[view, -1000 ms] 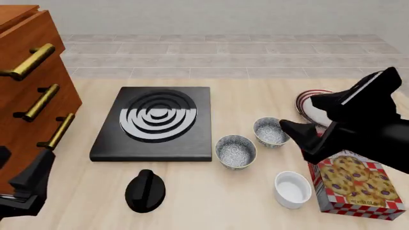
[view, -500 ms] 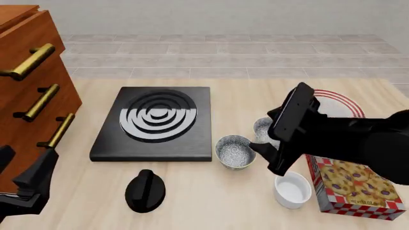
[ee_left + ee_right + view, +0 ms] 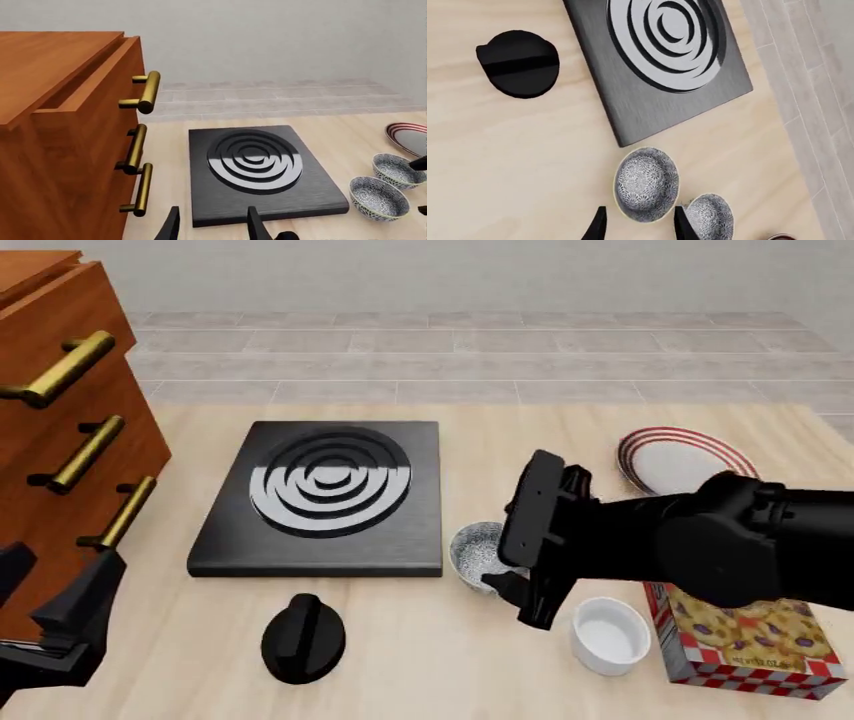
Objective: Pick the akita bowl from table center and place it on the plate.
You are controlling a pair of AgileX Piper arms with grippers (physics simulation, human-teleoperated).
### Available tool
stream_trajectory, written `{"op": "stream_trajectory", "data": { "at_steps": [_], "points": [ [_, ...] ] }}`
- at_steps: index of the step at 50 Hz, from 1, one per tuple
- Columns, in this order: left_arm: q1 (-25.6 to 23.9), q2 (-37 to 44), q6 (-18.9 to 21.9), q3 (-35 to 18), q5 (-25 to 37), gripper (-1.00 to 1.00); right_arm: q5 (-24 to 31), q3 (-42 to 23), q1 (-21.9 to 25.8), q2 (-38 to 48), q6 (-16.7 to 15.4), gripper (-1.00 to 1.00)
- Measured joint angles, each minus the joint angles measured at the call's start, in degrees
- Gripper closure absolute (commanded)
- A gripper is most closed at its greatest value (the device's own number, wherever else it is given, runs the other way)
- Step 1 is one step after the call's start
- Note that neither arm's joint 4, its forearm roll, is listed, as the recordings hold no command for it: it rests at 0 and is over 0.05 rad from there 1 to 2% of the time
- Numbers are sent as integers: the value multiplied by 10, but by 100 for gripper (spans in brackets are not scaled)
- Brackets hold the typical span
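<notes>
Two near-twin speckled bowls side by side at table centre; wanted: the akita bowl (image 3: pixel 647 183), just off the black burner slab (image 3: pixel 322 498) corner, under the right gripper (image 3: pixel 637 224), fingers spread, empty. Better centred over the rim before descending, clear of the smaller bowl (image 3: pixel 710 218). Plate (image 3: pixel 686 460) beyond, partly behind the arm. Left gripper (image 3: pixel 211 225) parted, idle, tips cropped.

My right arm swung left across the table; my right gripper (image 3: pixel 637 225) now hangs over the akita bowl (image 3: pixel 481 552), fingers apart. It now hides the second speckled bowl (image 3: pixel 709 218) in front view and uncovers the plate (image 3: pixel 683 458).
</notes>
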Motion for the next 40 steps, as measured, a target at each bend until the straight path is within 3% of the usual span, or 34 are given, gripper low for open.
{"op": "stream_trajectory", "data": {
  "at_steps": [40],
  "points": [
    [2, 14, -24, 0, -10, -100, -80, 18, -1, 128, -31, -100]
  ]
}}
